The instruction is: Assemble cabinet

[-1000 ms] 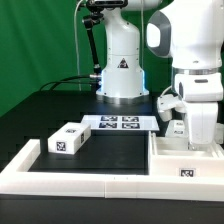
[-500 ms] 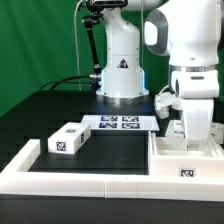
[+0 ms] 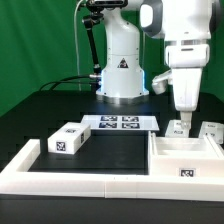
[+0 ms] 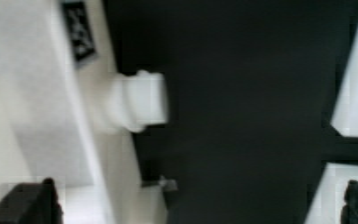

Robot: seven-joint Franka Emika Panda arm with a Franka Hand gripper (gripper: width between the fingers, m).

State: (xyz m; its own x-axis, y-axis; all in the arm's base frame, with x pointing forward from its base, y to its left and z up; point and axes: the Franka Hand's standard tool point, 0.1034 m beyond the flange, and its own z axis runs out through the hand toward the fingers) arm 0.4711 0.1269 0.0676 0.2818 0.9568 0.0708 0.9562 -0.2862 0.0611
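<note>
Here, the claw (image 4: pixel 190 205) hangs open above the desk just behind the cabinet (image 3: pixel 185 150), holding nothing
In the wrist view its two dark fingertips (image 4: pixel 25 205) stand wide apart, with only black desk (image 3: pixel 50 105) and blurred white plastic beneath them, among it a small round white knob (image 4: pixel 137 100). In the exterior view the cabinet, a white open-topped box, sits on the desk at the exterior view's right, just inside the low white border frame (image 3: pixel 70 175). A loose white block (image 3: pixel 68 139) bearing a square marker lies well apart at the exterior view's left, and the marker board (image 3: pixel 120 123) lies flat further back
</note>
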